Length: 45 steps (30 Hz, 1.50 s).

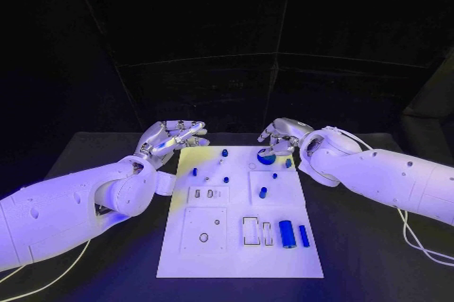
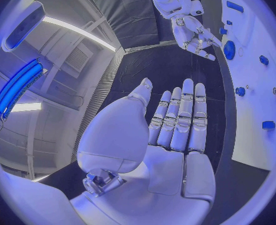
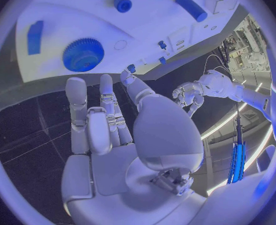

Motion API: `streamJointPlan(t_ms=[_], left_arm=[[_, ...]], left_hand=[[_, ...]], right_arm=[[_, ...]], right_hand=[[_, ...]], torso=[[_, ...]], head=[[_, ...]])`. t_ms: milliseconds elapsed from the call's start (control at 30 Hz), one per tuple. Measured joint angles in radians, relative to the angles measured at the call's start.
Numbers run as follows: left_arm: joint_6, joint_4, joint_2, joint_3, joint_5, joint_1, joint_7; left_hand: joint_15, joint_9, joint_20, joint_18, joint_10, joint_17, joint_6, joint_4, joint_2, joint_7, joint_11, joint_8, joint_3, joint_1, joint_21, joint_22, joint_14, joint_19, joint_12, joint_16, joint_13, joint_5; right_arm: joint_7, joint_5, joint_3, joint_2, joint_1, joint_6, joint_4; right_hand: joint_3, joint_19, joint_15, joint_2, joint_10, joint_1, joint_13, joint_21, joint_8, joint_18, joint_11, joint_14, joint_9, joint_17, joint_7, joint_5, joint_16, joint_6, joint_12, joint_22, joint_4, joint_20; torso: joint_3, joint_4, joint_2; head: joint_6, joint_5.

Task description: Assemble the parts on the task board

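The white rectangular task board [image 1: 239, 249] lies at the middle of the black worktop [image 1: 359, 249], its long side running from the robot toward twelve o'clock. That seems meant to put its far end within reach of both arms.

The silver left hand [image 1: 170, 139] hovers off the board's far corner at about eleven o'clock; its wrist view shows the palm bare and the fingers [image 2: 185, 115] straight and apart, so it is released and carries nothing. The silver right hand [image 1: 281, 139] hangs at about one o'clock just over the round blue toothed gear [image 1: 267, 159], fingers [image 3: 106, 110] loosely spread and empty, probably lined up for a grasp.

Small blue pegs [image 1: 225, 153] stand in the board's far half. Two blue cylinders [image 1: 287, 234] lie loose at about five o'clock beside empty rectangular slots [image 1: 250, 231], so assembly looks far from finished.
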Motion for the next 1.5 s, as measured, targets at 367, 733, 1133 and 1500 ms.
streamJointPlan(t_ms=[367,733,1133,1500], left_arm=[[0.007,-0.005,0.005,0.0,0.0,0.0,-0.004],[0.012,-0.014,0.011,0.0,-0.001,0.0,-0.006],[0.015,-0.018,0.014,0.0,-0.006,0.0,-0.007],[0.016,-0.021,0.013,0.0,-0.009,0.0,-0.007]], left_hand=[[0.0,0.0,0.0,0.0,0.0,0.0,0.0,-0.003,0.0,0.0,0.0,0.0,0.003,0.0,0.0,-0.001,0.0,0.0,0.0,0.0,0.0,0.0],[0.0,0.0,0.0,0.0,0.0,0.0,0.0,-0.003,0.0,0.0,0.0,0.0,0.003,0.0,0.0,-0.001,0.0,0.0,0.0,0.0,0.0,0.0],[0.0,0.0,0.0,0.0,0.0,0.0,0.0,-0.003,0.0,0.0,0.0,0.0,0.003,0.0,0.0,-0.001,0.0,0.0,0.0,0.0,0.0,0.0],[0.0,0.0,0.0,0.0,0.0,0.0,0.0,-0.003,0.0,0.0,0.0,-0.004,0.003,0.0,0.0,-0.002,0.0,0.0,0.0,0.0,0.0,0.0]], right_arm=[[-0.057,0.065,0.001,-0.023,0.0,0.074,-0.01],[-0.075,0.068,0.001,0.026,0.0,0.125,-0.073],[-0.078,0.043,0.001,0.067,0.0,0.168,-0.121],[-0.078,0.019,0.002,0.077,0.001,0.184,-0.137]], right_hand=[[-0.15,0.027,0.012,0.028,0.004,0.052,0.753,0.057,0.02,-0.016,0.022,0.004,0.001,0.13,0.019,0.006,0.068,-0.038,0.698,0.081,0.112,0.015],[-0.153,0.031,0.015,0.04,0.007,0.071,0.785,0.066,0.025,-0.016,0.025,0.0,0.001,0.13,0.025,0.01,0.077,-0.047,0.718,0.096,0.115,0.018],[-0.155,0.035,0.015,0.056,0.022,0.087,0.82,0.075,0.035,-0.016,0.025,0.0,0.001,0.13,0.024,0.015,0.082,-0.048,0.745,0.106,0.117,0.022],[-0.155,0.035,0.015,0.063,0.032,0.095,0.84,0.081,0.052,-0.016,0.022,0.0,0.004,0.13,0.021,0.019,0.086,-0.04,0.761,0.113,0.117,0.022]], torso=[[0.0018,-0.0028,0.0],[0.0002,-0.0022,0.001],[-0.0002,-0.0015,0.001],[0.0,-0.0022,0.0]], head=[[-0.001,-0.005],[-0.007,-0.004],[-0.012,0.002],[-0.014,-0.001]])
